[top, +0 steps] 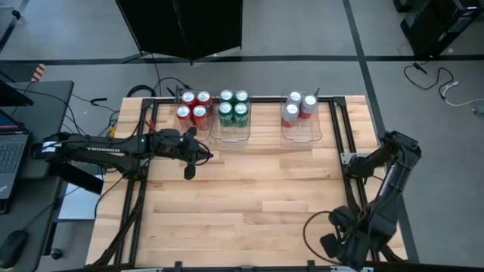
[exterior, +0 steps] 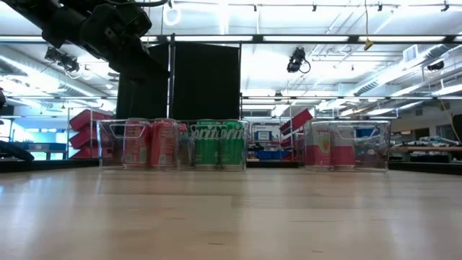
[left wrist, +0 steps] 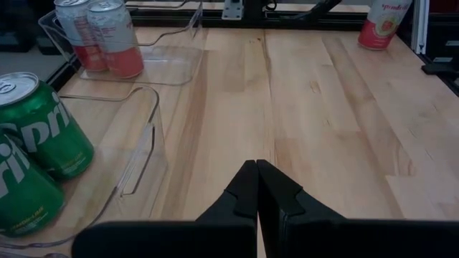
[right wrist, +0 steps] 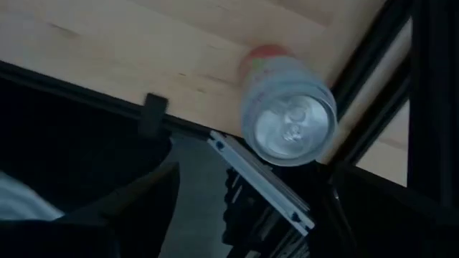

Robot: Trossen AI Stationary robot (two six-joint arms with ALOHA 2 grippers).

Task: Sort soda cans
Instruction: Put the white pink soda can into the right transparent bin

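1. Sorted stock: four red cans (top: 193,108) stand in the far-left bin (top: 184,121). Four green cans (top: 233,107) stand in the middle bin (top: 231,134). Three silver-white cans (top: 300,107) stand at the far end of the right bin (top: 302,136), whose near half is bare.
2. Outstanding item: one loose can (right wrist: 289,109), silver-white with pink at its base, stands upright on the table (top: 249,204) at its right edge, just beside the black frame rail (right wrist: 265,183). A fifth silver-white can is not visible in any view.
3. Left end effector (left wrist: 257,179): its fingers are pressed together and hold nothing. It hangs over the table just in front of the far-left bin, well apart from the loose can.
4. Right end effector (top: 336,243): it is folded back at the near-right corner, above the loose can. Its fingers are apart.
5. Hazard A: the loose can sits at the table's edge. A sideways brush on approach would likely tip it over the rail.
6. Hazard B: the rail crowds one side of the can, so a finger could strike metal instead of passing round the can.
7. Hazard C: the bins are light, clear plastic. A can set down against a wall, or against the three cans already inside, may push the bin or topple them.
8. Hazard D: the left arm passes close to the far-left bin's near rim and could snag it if it swings.
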